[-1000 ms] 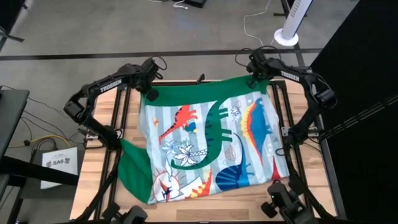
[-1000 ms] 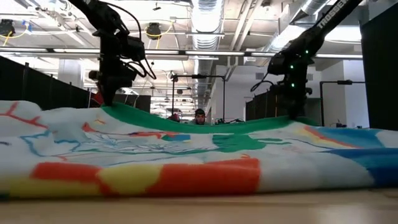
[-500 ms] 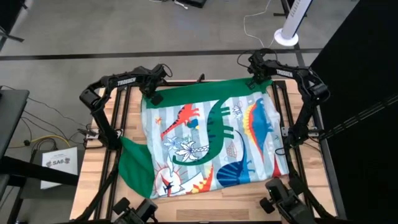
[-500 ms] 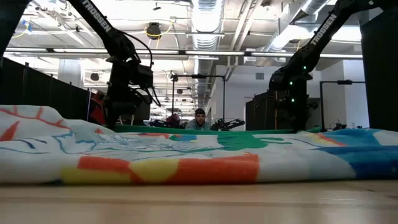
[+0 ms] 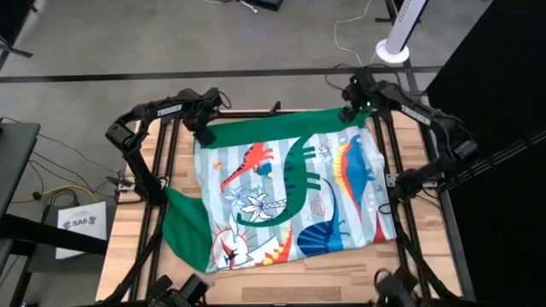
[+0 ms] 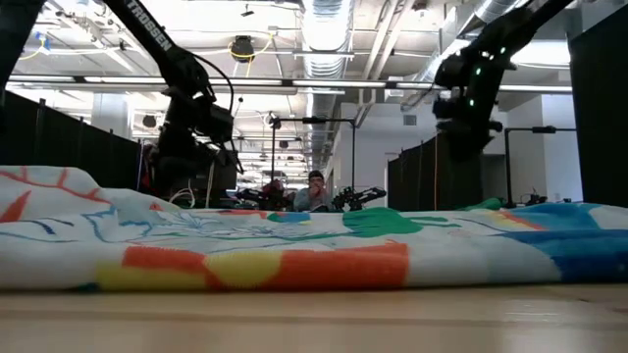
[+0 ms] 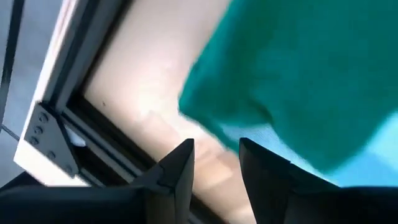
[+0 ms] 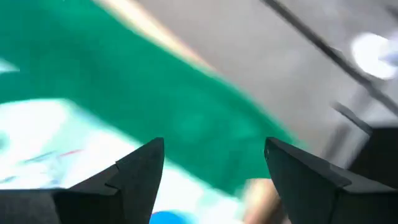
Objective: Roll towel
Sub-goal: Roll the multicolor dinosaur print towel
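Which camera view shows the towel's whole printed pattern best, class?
The high view: the towel lies spread across the table, every motif visible. The low view shows only its near edge; both wrist views catch mostly its green border.

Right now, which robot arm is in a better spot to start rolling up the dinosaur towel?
Neither clearly wins; a slight edge to the left. The left gripper hangs at the towel's far left corner, and the right gripper at its far right corner. Both are open. In the low view the left hangs lower, nearer the cloth.

One towel [image 5: 290, 192], two arms
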Action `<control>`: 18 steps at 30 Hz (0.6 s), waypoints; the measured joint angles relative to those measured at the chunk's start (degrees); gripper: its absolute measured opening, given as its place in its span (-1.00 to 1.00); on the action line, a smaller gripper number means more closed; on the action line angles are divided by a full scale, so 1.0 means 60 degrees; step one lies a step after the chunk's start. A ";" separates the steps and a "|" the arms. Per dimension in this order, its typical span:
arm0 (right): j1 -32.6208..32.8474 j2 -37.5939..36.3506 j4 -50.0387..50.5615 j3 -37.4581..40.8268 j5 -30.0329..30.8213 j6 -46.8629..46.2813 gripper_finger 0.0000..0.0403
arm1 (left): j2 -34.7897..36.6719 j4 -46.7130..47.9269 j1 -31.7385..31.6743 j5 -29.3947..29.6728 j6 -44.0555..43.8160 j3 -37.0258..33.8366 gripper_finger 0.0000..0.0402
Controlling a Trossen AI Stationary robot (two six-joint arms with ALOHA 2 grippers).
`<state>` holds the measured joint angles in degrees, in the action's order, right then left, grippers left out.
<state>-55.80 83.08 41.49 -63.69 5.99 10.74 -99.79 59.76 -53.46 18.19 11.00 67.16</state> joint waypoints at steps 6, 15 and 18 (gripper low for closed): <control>0.1624 -0.0667 -0.0731 0.1987 -0.0641 -0.0186 0.20 | 0.1559 -0.0093 0.0859 -0.2307 -0.1395 0.0004 -0.44; 0.4907 -0.0714 -0.1826 0.3737 -0.0643 -0.1595 -0.08 | 0.2146 -0.2774 0.4589 -0.2566 -0.2573 -0.0145 -0.43; 0.5782 -0.0687 -0.2185 0.3849 -0.0479 -0.2210 -0.27 | 0.2072 -0.3757 0.5528 -0.2539 -0.2817 -0.1068 -0.43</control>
<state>-21.11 78.96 28.38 -40.60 3.11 -2.52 -87.35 37.22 -20.29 2.96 -5.90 60.75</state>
